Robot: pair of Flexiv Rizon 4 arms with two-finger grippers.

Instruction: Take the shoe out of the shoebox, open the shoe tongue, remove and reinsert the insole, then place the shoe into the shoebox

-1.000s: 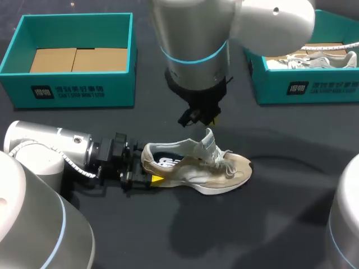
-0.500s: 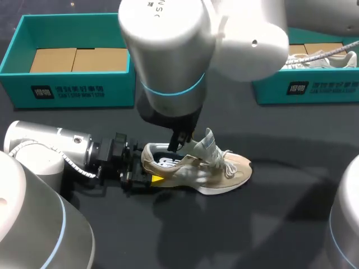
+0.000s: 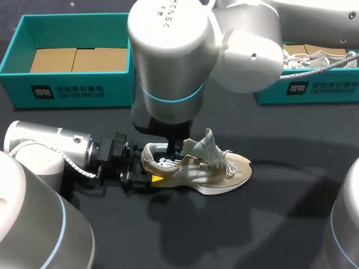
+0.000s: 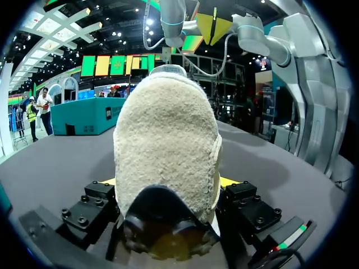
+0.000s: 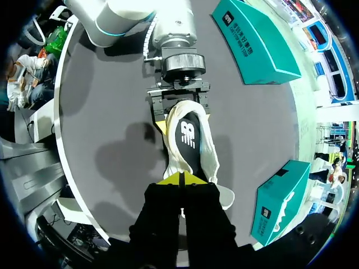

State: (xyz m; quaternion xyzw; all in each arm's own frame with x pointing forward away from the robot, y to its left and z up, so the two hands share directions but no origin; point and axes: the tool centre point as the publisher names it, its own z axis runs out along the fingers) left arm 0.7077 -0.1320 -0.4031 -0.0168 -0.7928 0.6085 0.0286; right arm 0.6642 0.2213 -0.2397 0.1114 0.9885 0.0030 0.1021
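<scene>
First, at 9 o'clock, the left gripper (image 3: 145, 171) clamps the heel of the beige suede sneaker (image 3: 207, 171) lying on the dark table (image 3: 269, 224), toe toward 3 o'clock. The right gripper (image 5: 180, 180), closed on nothing, hangs just above its black insole (image 5: 188, 137), likely the extracting arm.

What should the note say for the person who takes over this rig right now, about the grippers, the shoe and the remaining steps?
Left gripper: shut on the heel of the shoe, which stands on its sole on the table.
Right gripper: shut, tips together above the shoe's opening, just behind the tongue; it holds nothing that I can see.
Done: the shoe is out, in front of the empty shoebox; the tongue is lifted.
Left: pull out the insole, which lies inside the shoe, put it back, then place the shoe into the shoebox.
</scene>
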